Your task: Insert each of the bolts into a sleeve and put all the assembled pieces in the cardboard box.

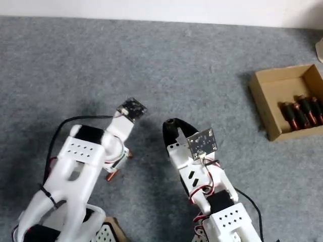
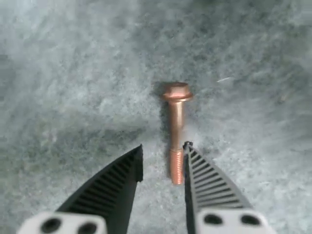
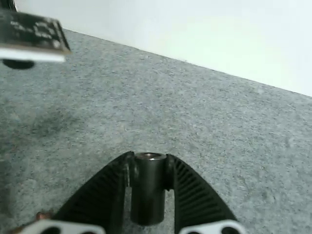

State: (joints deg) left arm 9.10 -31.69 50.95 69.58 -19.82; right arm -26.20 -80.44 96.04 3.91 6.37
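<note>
Between the spread fingers of the left pincer (image 2: pixel 163 146), which grips nothing, we see the threaded end of the bolt (image 2: pixel 176 122) lying flat on the grey mat (image 2: pixel 73 73). One fingertip sits just beside the thread, and we cannot tell whether it touches. From above, at 7 o'clock, the left arm (image 1: pixel 75 161) covers most of that bolt, so just a few copper bits poke out from under its white housing. The bolt is copper-coloured, with a flanged hex head at the end away from the pincer, a smooth shank and a short thread at the tip.

At 6 o'clock the right pincer (image 3: pixel 148 157) is closed on the sleeve (image 3: pixel 148 195), a dark round tube standing upright across the fingertips with its open bore facing up. From above, its open top shows at the tips of the pincer's black fingers.

At 3 o'clock, well apart from both arms, stands the box (image 1: pixel 262 96), its far side cut off by the edge. Inside lie assembled pieces (image 1: pixel 302 112), dark sleeves with copper ends, side by side. We cannot count them, since the row runs out of view.
</note>
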